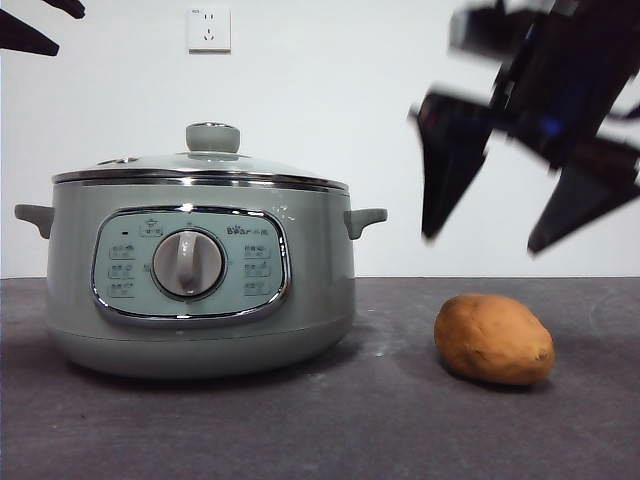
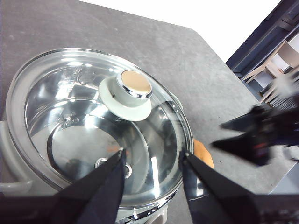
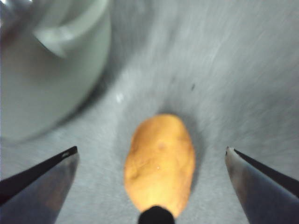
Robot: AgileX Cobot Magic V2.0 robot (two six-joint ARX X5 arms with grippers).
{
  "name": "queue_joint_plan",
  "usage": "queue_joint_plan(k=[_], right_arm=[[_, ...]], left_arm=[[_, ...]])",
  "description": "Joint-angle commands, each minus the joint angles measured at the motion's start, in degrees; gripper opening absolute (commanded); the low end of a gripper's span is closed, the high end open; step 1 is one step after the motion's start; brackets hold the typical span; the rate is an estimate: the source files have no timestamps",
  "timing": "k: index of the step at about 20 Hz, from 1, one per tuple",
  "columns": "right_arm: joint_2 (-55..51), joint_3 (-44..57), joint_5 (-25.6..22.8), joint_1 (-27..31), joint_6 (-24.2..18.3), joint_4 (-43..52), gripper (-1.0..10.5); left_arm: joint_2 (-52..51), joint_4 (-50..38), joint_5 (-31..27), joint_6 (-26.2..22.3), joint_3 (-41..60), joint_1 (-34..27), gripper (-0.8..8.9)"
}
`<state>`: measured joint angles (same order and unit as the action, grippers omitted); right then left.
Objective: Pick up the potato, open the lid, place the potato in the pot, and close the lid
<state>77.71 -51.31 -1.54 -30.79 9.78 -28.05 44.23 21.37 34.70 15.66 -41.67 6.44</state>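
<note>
The potato (image 1: 494, 339) lies on the dark table to the right of the pot (image 1: 200, 290). The glass lid (image 1: 200, 168) with its pale-green knob (image 1: 212, 137) sits shut on the pot. My right gripper (image 1: 482, 243) hangs open above the potato, blurred. In the right wrist view the potato (image 3: 160, 163) lies between its wide-open jaws (image 3: 151, 149), apart from both. My left gripper (image 2: 152, 152) is open and empty above the lid (image 2: 93, 126), short of the knob (image 2: 127, 93). In the front view it shows only as black tips (image 1: 70, 28) at the top corner.
The pot's side handle (image 1: 364, 220) sticks out toward the potato. A white wall with a socket (image 1: 208, 29) stands behind the table. The table's far edge and furniture beyond it (image 2: 275, 60) show in the left wrist view.
</note>
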Motion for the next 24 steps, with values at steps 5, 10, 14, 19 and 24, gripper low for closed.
queue_joint_plan(k=[5, 10, 14, 19, 24], right_arm=[[12.9, 0.0, -0.3, -0.1, -0.2, 4.3, 5.6], [14.7, 0.0, -0.3, -0.1, 0.9, 4.3, 0.8], [13.4, 0.0, 0.0, -0.1, 0.9, 3.2, -0.1], [3.7, -0.1, 0.0, 0.0, 0.8, -4.8, -0.1], [-7.3, -0.1, -0.1, 0.0, 0.9, -9.0, -0.1]], left_arm=[[-0.1, -0.3, 0.1, -0.7, -0.1, 0.0, 1.93], [-0.1, -0.2, 0.1, -0.7, -0.1, 0.0, 1.93], [-0.1, -0.2, 0.0, -0.7, -0.1, 0.0, 1.93], [0.3, -2.1, -0.2, -0.9, -0.1, 0.0, 1.94], [5.8, -3.7, -3.2, -2.6, -5.3, 1.5, 3.04]])
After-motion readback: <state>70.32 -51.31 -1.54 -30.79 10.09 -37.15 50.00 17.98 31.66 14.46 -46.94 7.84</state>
